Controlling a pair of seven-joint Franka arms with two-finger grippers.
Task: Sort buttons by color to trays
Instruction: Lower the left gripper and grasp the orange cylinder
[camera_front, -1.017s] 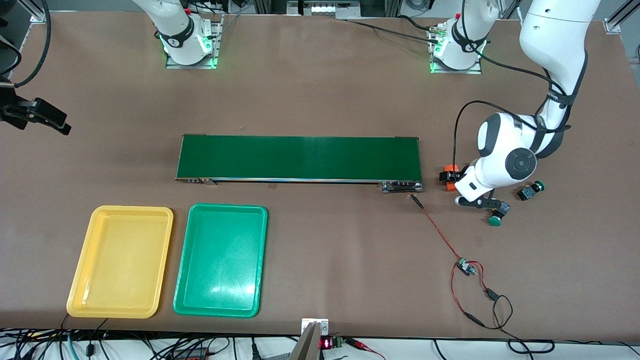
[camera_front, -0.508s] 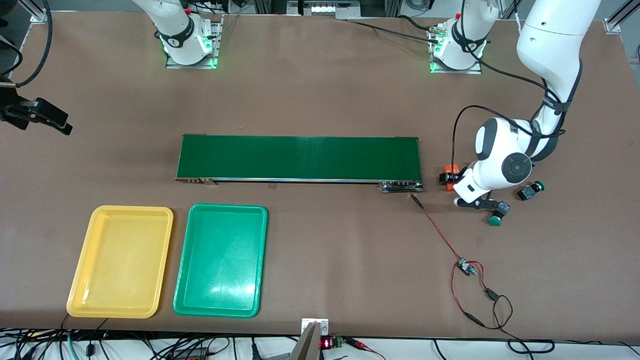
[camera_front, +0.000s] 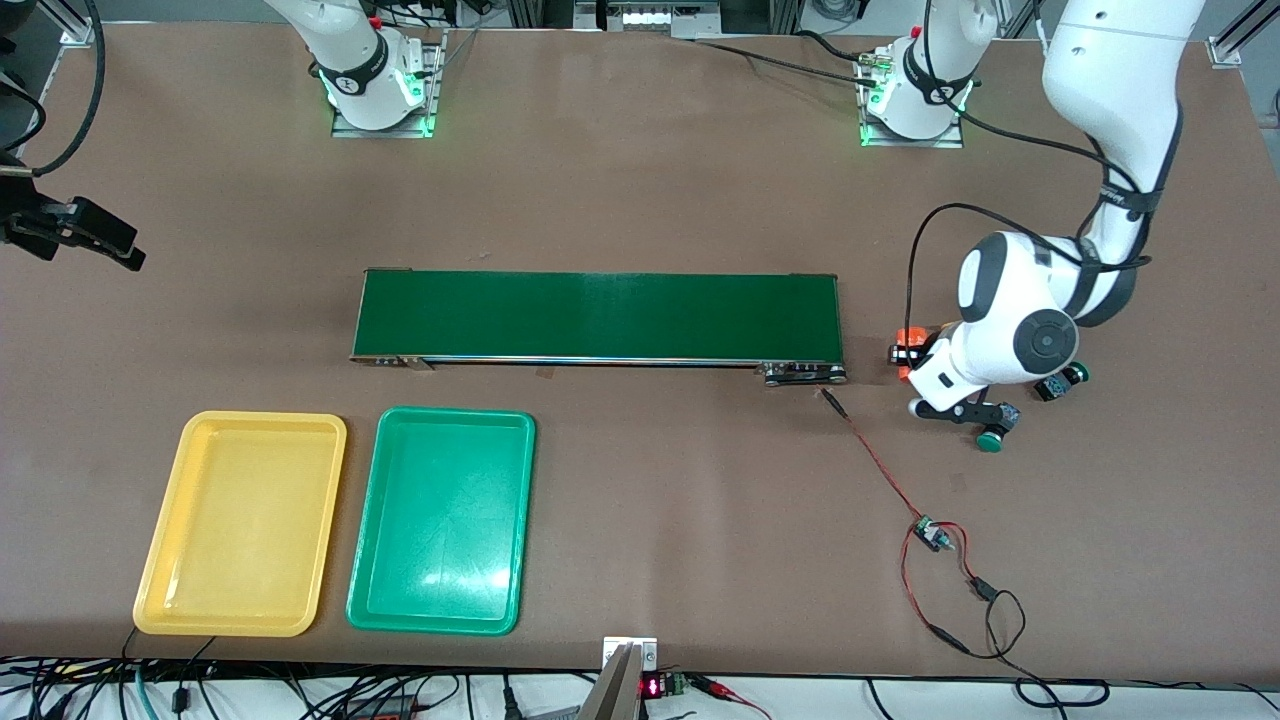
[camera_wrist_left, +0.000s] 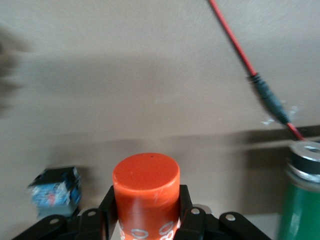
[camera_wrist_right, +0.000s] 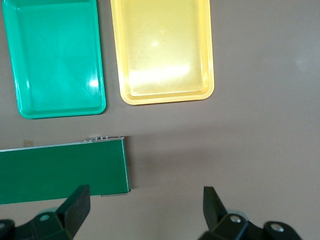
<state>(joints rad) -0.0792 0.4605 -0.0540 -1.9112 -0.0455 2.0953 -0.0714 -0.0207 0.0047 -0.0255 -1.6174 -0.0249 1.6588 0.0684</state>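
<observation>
My left gripper (camera_front: 905, 352) is low over the table just off the conveyor's end at the left arm's end of the table. It is shut on an orange cylinder (camera_wrist_left: 146, 182) with white print, which stands between the black fingers (camera_wrist_left: 111, 200). A button with a green cap (camera_front: 990, 438) lies on the table nearer the front camera. A second green-capped button (camera_front: 1063, 380) shows partly past the left wrist. The yellow tray (camera_front: 245, 520) and green tray (camera_front: 440, 520) lie side by side, both bare. My right gripper (camera_wrist_right: 145, 205) hangs open over the table at the right arm's end.
A long dark-green conveyor belt (camera_front: 600, 315) lies across the middle of the table. A red wire (camera_front: 880, 465) runs from the belt's end to a small board (camera_front: 930, 535). A blue-black block (camera_wrist_left: 55, 186) lies on the table beside the left gripper.
The left jaws have closed on the orange cylinder. The left wrist has shifted slightly and now covers part of the second green button. The right arm waits unmoved.
</observation>
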